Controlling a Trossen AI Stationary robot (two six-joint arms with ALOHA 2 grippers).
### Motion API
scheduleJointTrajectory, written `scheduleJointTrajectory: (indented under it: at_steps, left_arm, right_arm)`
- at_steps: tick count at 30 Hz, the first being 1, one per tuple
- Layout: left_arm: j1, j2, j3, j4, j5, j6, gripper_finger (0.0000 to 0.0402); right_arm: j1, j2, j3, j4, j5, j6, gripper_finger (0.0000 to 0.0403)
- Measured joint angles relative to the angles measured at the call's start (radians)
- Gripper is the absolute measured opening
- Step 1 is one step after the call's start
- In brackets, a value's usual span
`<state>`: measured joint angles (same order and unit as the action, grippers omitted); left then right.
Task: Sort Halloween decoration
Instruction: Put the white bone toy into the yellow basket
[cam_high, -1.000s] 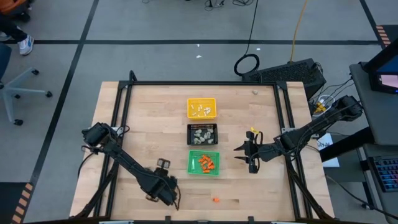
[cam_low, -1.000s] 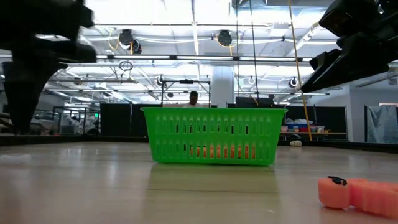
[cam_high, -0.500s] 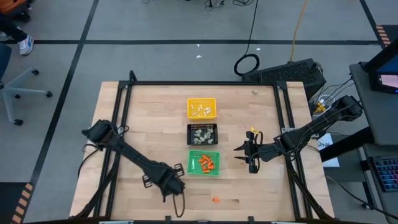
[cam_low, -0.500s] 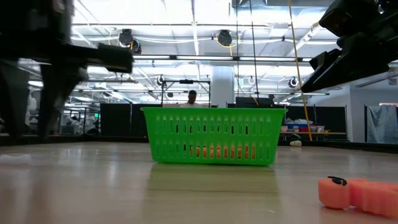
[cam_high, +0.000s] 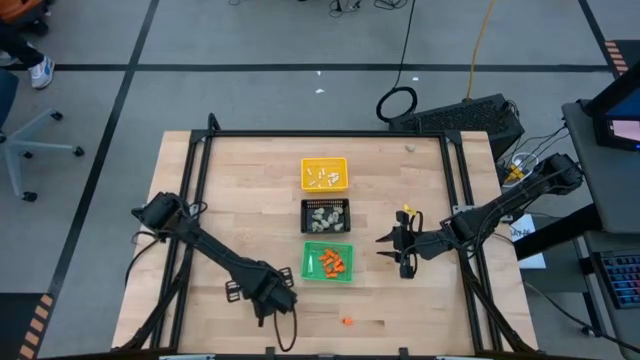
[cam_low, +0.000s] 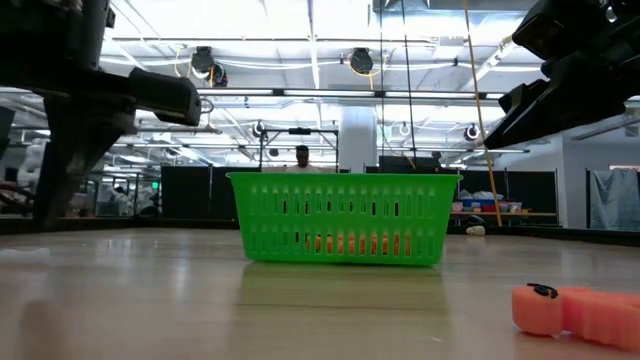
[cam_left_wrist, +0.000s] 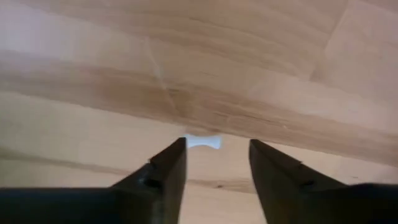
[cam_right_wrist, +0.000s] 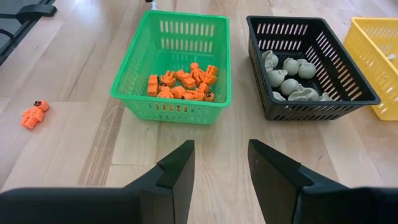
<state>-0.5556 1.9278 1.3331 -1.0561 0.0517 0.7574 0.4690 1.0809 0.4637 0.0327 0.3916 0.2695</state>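
My left gripper (cam_high: 272, 305) (cam_left_wrist: 217, 146) points down over the bare wood near the table's front edge, left of the green tray (cam_high: 328, 261), and is open. A small white stick (cam_left_wrist: 203, 142) lies flat on the table below the gap, close to one fingertip. An orange piece (cam_high: 346, 321) (cam_right_wrist: 34, 115) lies loose on the table in front of the green tray. My right gripper (cam_high: 398, 250) (cam_right_wrist: 221, 149) hovers open and holds nothing, right of the green tray.
Three small trays stand in a row down the table's middle: yellow (cam_high: 324, 173) with white sticks at the far end, black (cam_high: 326, 215) with beige-grey lumps, green (cam_right_wrist: 171, 68) with orange pieces nearest. Black frame rails (cam_high: 195, 200) run along the table's sides. A person stands far off in the room (cam_low: 302, 157).
My left gripper has rolled about its own downward-pointing line. It has kept moving slightly for the last half second. The right arm has not moved.
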Motion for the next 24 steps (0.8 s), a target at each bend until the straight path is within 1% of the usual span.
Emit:
scheduleJointTrajectory:
  at_steps: [3,5,11,18,24]
  left_arm:
    - [-0.014,0.0,0.0,0.013,-0.022,0.018,0.0196]
    - [-0.017,0.0,0.0,0.04,-0.045,0.011,0.0206]
    - [-0.009,0.005,-0.006,0.058,-0.054,0.011,0.021]
    - [-0.004,0.01,-0.047,0.075,-0.057,0.015,0.021]
    - [-0.001,0.01,-0.05,0.089,-0.056,0.01,0.021]
  right_arm:
    - [0.0,0.0,0.0,0.0,0.0,0.0,0.0134]
    - [0.0,0.0,0.0,0.0,0.0,-0.001,0.0134]
    - [0.0,0.0,0.0,0.0,0.0,-0.01,0.0134]
    - [0.0,0.0,0.0,0.0,0.0,-0.004,0.0134]
    - [0.0,0.0,0.0,0.0,0.0,-0.01,0.0134]
